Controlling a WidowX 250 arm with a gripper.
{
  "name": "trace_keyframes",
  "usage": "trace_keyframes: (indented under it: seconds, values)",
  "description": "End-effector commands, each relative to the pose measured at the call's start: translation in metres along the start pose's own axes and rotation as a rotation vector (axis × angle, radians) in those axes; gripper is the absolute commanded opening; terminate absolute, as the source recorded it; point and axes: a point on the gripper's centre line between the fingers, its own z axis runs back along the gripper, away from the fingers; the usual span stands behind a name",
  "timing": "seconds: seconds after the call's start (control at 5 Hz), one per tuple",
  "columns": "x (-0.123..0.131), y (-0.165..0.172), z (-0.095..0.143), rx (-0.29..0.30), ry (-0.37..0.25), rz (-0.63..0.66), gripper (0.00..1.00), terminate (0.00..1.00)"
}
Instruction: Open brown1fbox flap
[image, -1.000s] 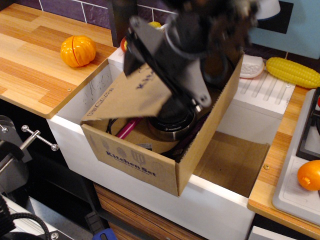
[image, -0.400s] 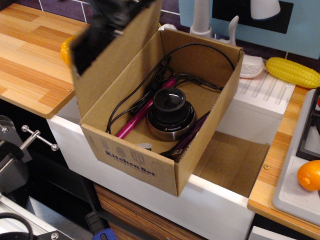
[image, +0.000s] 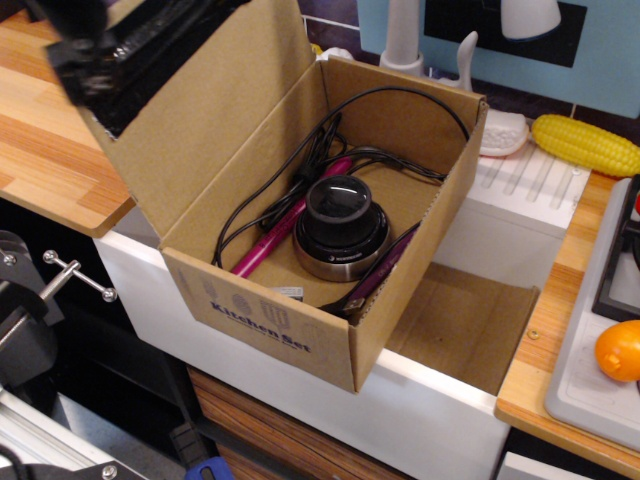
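The brown1fbox (image: 300, 300) sits in the white basin (image: 430, 420), its flap (image: 215, 120) raised and leaning out to the left, baring a black puck-shaped device (image: 340, 232) and cables. The blurred dark hand (image: 120, 50) meets the flap's top edge; its jaws cannot be made out.

even indoor light, sharp box interior, motion-blurred dark hand (image: 120, 55) at upper left

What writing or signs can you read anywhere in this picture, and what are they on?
"Kitchen Set": dark blue lettering on the front side of the brown box.
Small utensil icons in a row above it: pictures only, no words.
A small label inside the box, by its front wall: too small to read.
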Motion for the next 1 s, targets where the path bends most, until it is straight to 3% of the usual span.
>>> trace_keyframes:
  seconds: [0.0, 0.2, 0.4, 0.6, 0.8]
  values:
    - [-0.012, 0.051, -0.01, 0.008, -0.092, -0.109, 1.0, 0.0]
    - [-0.021, 0.062, -0.016, -0.007, -0.114, -0.117, 1.0, 0.0]
    - [-0.012, 0.03, -0.017, -0.149, -0.075, 0.093, 1.0, 0.0]
    - [0.012, -0.026, -0.035, -0.29, -0.127, 0.384, 1.0, 0.0]
    - [0.067, -0.063, -0.046, -0.465, -0.194, 0.586, 1.0, 0.0]
